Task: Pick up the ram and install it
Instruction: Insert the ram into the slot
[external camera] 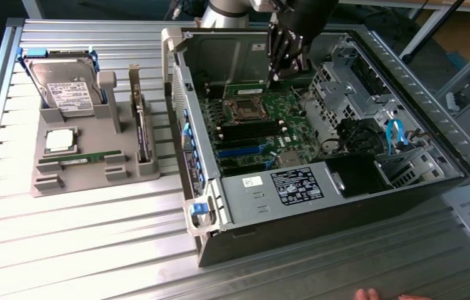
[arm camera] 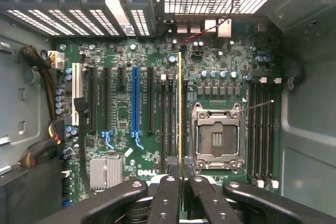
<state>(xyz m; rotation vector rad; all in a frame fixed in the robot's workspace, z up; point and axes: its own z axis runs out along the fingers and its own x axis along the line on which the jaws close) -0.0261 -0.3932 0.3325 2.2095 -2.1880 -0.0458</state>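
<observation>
My gripper (arm camera: 181,182) is shut on the ram (arm camera: 180,103), which I see edge-on as a thin yellowish-green line running out from between the black fingers (arm camera: 168,198). The stick hangs above the green motherboard (arm camera: 126,108), over the dark memory slots (arm camera: 170,119) just beside the open processor socket (arm camera: 216,137). I cannot tell whether it touches a slot. In the exterior view the gripper (external camera: 284,69) reaches down into the open computer case (external camera: 244,187) near its back wall, above the motherboard (external camera: 260,125).
A grey parts tray (external camera: 77,181) stands at the exterior view's left with a hard drive (external camera: 67,87), a square silver processor (external camera: 60,140), a dark expansion card (external camera: 142,125) and another slim green stick (external camera: 77,160). Fingertips of a hand (external camera: 369,294) show at the front edge.
</observation>
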